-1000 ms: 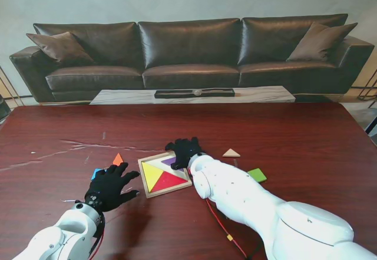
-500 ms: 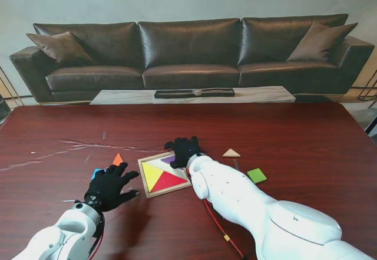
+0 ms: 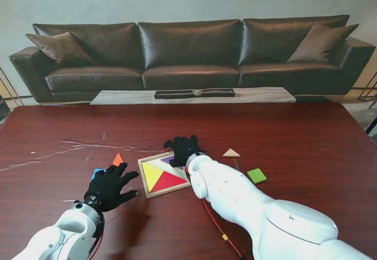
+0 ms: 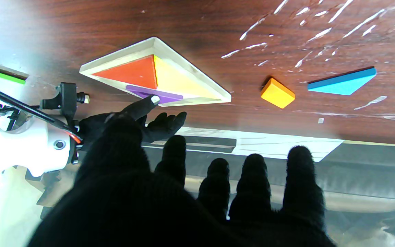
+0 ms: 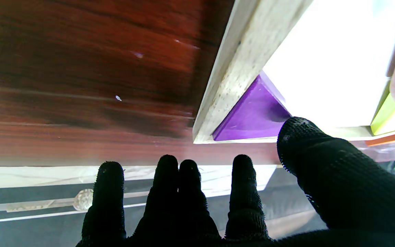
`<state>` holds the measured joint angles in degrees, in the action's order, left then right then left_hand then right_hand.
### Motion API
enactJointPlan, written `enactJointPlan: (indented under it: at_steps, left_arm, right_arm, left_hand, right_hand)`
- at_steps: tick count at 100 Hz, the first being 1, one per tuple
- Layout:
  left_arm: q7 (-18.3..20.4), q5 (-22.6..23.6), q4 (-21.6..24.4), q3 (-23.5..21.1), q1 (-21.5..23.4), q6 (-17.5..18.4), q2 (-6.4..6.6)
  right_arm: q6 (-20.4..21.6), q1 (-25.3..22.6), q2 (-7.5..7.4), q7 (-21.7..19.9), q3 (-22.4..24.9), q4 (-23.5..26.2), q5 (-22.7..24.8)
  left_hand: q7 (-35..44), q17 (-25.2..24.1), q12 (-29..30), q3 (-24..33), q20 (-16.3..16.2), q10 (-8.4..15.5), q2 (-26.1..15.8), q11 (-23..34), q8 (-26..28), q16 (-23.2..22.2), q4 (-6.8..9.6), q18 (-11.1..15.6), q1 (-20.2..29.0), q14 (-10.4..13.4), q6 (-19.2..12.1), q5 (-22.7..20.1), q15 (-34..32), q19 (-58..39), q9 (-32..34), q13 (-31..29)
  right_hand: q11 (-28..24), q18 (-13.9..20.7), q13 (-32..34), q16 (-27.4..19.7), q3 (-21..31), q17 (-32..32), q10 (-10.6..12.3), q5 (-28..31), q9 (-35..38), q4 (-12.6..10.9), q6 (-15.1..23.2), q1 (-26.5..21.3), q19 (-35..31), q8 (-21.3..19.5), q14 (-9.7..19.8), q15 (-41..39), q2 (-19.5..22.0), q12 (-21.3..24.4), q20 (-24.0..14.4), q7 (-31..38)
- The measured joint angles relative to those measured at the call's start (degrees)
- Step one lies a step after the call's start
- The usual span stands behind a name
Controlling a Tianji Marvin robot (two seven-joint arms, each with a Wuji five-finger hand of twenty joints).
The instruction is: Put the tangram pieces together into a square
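1. A dark red-brown wooden table (image 3: 306, 154) carries everything; pale scratches mark its far left.
2. A wooden tray (image 3: 149, 193) lies near the middle.
3. Left of it lie an orange triangle (image 3: 118, 159) and a blue piece (image 3: 96, 172).
4. Right of it lie a tan triangle (image 3: 231, 152) and a green square (image 3: 256, 175).

We see a pale wooden tray (image 3: 148, 193) holding a yellow triangle (image 3: 152, 175), a red triangle (image 3: 171, 181) and a purple piece (image 5: 252, 116). On our dark red-brown table (image 3: 306, 136) lie orange (image 3: 118, 159), blue (image 4: 341, 82), tan (image 3: 231, 152) and green (image 3: 256, 175) pieces; both our hands wear black gloves.
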<state>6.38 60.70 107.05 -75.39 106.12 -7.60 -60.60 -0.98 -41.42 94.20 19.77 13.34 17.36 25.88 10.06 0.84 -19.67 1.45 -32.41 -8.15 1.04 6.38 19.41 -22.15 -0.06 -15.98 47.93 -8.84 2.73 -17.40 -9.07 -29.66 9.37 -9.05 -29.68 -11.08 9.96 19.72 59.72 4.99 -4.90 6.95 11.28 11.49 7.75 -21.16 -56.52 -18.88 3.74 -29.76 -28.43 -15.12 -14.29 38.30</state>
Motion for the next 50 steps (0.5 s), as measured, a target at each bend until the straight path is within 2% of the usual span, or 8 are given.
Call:
enactJointPlan:
  at_steps: [26, 37, 50]
  left_arm:
    - [-0.03, 0.03, -0.03, 0.02, 0.00, -0.07, 0.00]
    - [-0.03, 0.03, -0.04, 0.02, 0.00, -0.07, 0.00]
    - [-0.12, 0.05, -0.04, 0.02, 0.03, -0.07, 0.00]
  right_arm:
    - [0.11, -0.05, -0.21, -0.05, 0.51, 0.33, -0.24]
    - [0.12, -0.09, -0.83, -1.13, 0.48, 1.79, -0.13]
    - [0.32, 0.01, -0.85, -2.15, -0.18, 1.78, -0.06]
  left_hand:
    - [0.00, 0.00, 0.00, 0.00, 0.00, 0.00, 0.00, 0.00, 0.00, 0.00, 0.00, 0.00, 0.00, 0.01, 0.00, 0.00, 0.00, 0.00, 0.00, 0.00]
    - [0.00, -0.01, 0.00, 0.00, 0.00, 0.00, 0.00, 0.00, 0.00, 0.00, 0.00, 0.00, 0.00, 0.00, 0.00, 0.00, 0.00, 0.00, 0.00, 0.00]
    - [0.00, -0.01, 0.00, 0.00, 0.00, 0.00, 0.00, 0.00, 0.00, 0.00, 0.00, 0.00, 0.00, 0.01, 0.00, 0.00, 0.00, 0.00, 0.00, 0.00]
  right_hand:
    - [0.28, 0.00, 0.00, 0.00, -0.10, 0.00, -0.03, 0.00, 0.00, 0.00, 0.00, 0.19, -0.08, 0.00, -0.03, 0.00, 0.01, 0.00, 0.00, 0.04]
    - [1.45, 0.00, 0.00, 0.00, -0.56, 0.00, -0.04, 0.00, 0.00, 0.00, 0.00, 0.79, -0.08, 0.16, -0.04, 0.17, -0.02, 0.00, 0.00, -0.82]
    - [1.92, 0.00, 0.00, 0.00, -0.57, 0.00, -0.06, 0.00, 0.00, 0.00, 0.00, 0.79, -0.08, 0.54, -0.04, 0.28, -1.03, 0.44, 0.00, -1.29]
